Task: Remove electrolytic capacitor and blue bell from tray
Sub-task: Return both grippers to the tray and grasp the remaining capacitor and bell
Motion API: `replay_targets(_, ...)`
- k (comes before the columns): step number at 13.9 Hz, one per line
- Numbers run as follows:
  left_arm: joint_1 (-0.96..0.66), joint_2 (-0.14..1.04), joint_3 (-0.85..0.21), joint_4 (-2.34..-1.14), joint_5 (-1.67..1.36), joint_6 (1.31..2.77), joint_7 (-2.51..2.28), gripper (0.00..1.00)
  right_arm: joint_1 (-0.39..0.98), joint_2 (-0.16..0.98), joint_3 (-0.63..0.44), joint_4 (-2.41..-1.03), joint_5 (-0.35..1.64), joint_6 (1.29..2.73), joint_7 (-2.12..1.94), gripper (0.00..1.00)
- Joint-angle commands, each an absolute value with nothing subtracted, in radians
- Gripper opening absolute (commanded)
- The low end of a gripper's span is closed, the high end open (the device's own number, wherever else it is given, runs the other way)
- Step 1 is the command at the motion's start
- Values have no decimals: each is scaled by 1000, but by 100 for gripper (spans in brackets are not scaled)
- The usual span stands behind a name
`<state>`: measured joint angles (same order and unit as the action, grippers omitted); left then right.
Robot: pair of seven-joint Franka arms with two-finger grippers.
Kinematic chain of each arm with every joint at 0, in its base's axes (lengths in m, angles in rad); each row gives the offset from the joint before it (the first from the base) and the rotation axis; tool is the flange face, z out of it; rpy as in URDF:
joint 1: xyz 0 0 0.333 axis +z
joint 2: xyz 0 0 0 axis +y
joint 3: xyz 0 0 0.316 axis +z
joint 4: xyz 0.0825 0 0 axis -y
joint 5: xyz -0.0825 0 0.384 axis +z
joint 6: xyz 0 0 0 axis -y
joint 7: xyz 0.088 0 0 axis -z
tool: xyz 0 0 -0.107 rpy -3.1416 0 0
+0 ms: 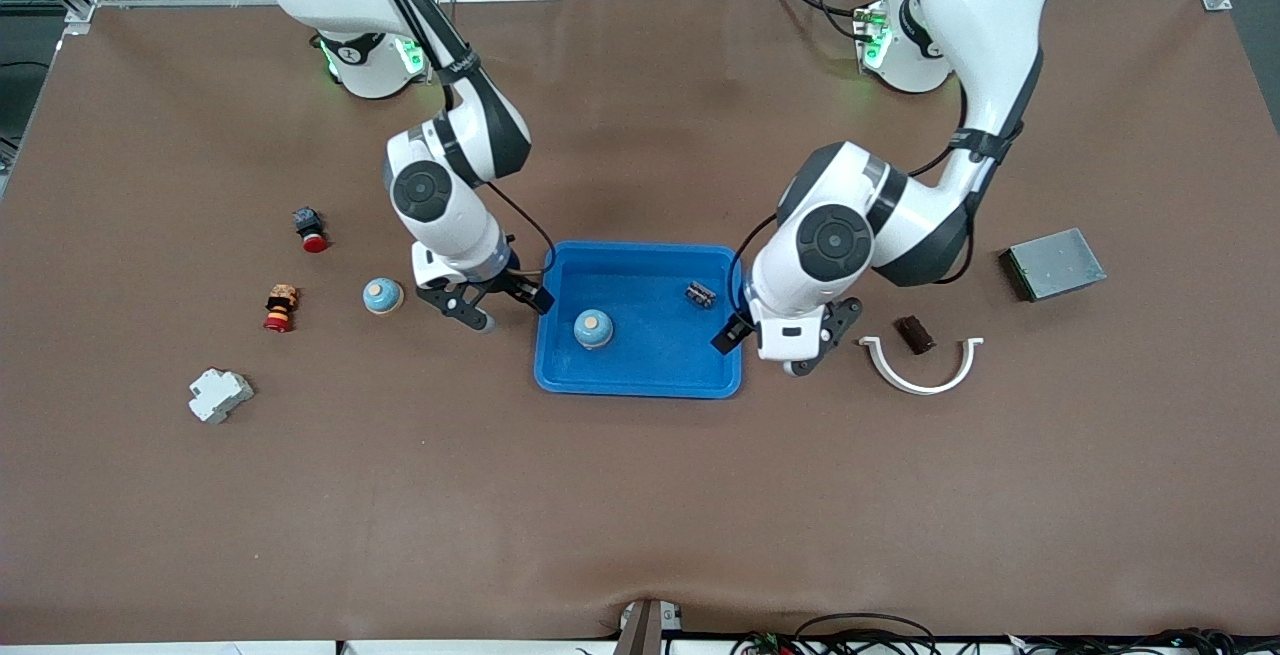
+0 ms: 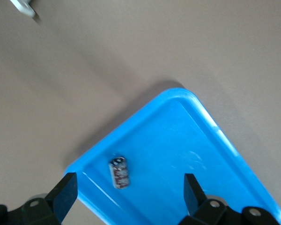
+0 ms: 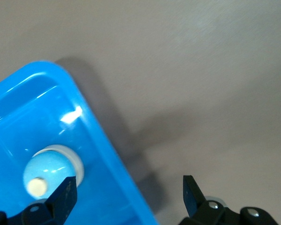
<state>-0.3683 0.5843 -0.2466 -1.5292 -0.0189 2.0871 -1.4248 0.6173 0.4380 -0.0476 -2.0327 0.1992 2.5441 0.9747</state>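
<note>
Right claw (image 1: 481, 303) hangs spread over the tray (image 1: 640, 382) rim. Blue bell (image 1: 593, 329) sits in the tray nearer the front camera: rigid, smooth, probably slippery; grip across its dome. Electrolytic capacitor (image 1: 700, 293) lies nearby: light, small, apparently cylindrical; pinch its body. Left claw (image 1: 775, 340) hangs spread at the other rim.

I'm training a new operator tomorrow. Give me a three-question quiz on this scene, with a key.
1. True or false: the electrolytic capacitor lies in the tray.
2. How many blue bells are in view? A one, B two, C three.
3. Fill in: both the left gripper and the right gripper are ____.

Key: 1 true. 2 B: one bell in the tray, another bell on the table. 3 open.
</note>
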Motion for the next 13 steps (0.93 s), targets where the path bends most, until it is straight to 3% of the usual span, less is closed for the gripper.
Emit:
replay_targets(1, -397, 624, -238, -1503, 14, 2147, -1535, 100, 669, 518, -60, -1918, 212, 2533, 1064, 100)
replay_targets(5, -422, 689, -238, -1503, 74, 2247, -1682, 100, 696, 609, -66, -1804, 204, 2517, 1138, 100)
replay_targets(9, -454, 730, -238, -1503, 106, 2272, -1732, 100, 718, 682, -69, -1643, 108, 2372, 1265, 100)
replay_targets(13, -477, 750, -233, -1509, 107, 2270, -1732, 100, 718, 716, -69, -1615, 84, 2370, 1292, 100)
